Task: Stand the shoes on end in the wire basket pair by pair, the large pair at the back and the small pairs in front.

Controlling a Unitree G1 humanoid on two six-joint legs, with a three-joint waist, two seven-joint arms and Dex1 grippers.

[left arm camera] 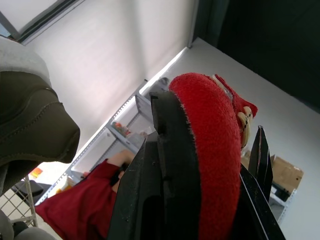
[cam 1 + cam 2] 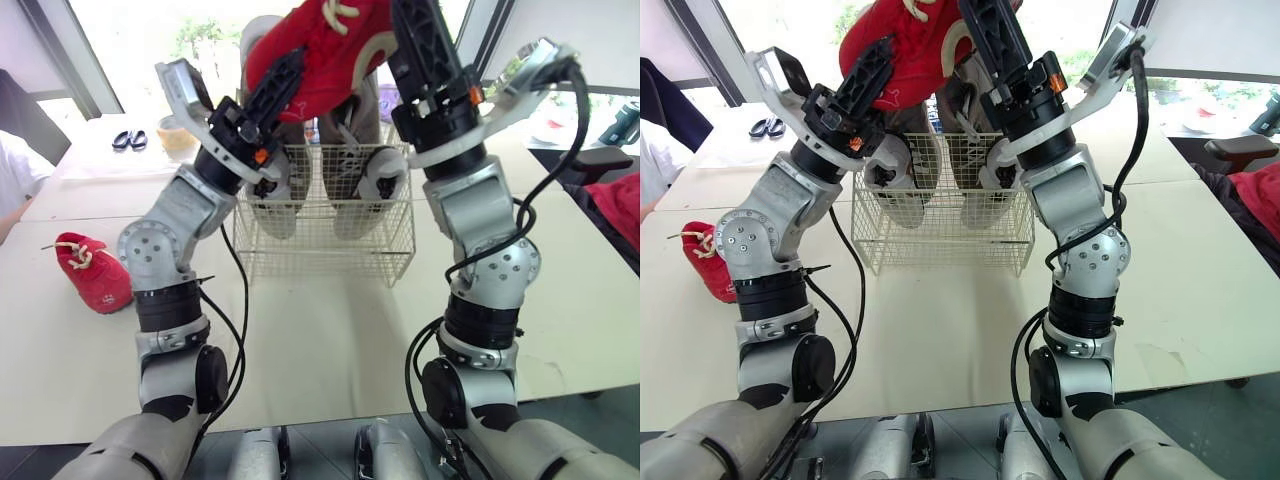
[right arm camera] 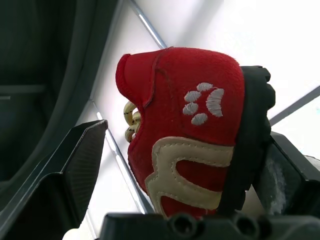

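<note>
Shoe point(image 2: 325, 50): red, held high over the wire basket point(image 2: 325, 255), between both hands.
Left hand point(image 1: 210, 117): clamped on the shoe, its sole against one finger.
Right hand point(image 3: 175, 110): fingers apart; the heel lies against one, the other stands clear.
Grey pair point(image 2: 365, 190): on end in the basket.
Other red shoe point(image 2: 95, 272): lying on the bench point(image 2: 320, 340), well left of the basket.

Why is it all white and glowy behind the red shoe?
Left eye view: daylight through the windows behind the wire basket washes out to plain white. Right wrist view: the same white glare backs the red shoe, whose near side is evenly lit.
</note>
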